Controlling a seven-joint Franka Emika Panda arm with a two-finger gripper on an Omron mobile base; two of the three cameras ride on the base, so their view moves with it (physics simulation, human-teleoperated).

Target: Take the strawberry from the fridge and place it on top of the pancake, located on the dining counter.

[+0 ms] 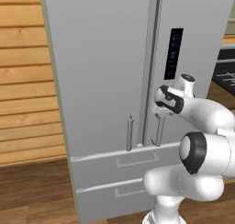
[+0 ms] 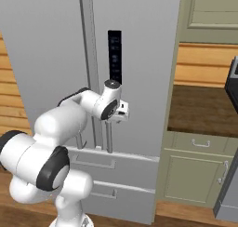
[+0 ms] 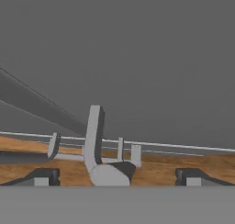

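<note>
We are facing the fridge (image 1: 105,81), its two tall grey doors both shut, with two drawers below and wooden floor beneath. The strawberry must be somewhere behind those doors; we cannot see it, so it is staying hidden until a door swings out. To the fridge's three o'clock in the right base view, a sage-green cabinet (image 2: 200,170) is standing under a dark bench top.

We are working at the right door's handle (image 2: 109,137), the slim vertical bar just at three o'clock of the centre seam, with the left door's handle (image 1: 130,133) beside it. The gripper (image 3: 114,177) is standing fully spread, grasping nothing, and in the hand view the bar is rising between the two dark finger tips, slightly toward nine o'clock of centre.

To do this well, we are judging that we should centre the bar between the fingers, push in until it is seated deep, clench firmly, then pull along the door's arc rather than straight back, so the hold is not slipping off.
</note>
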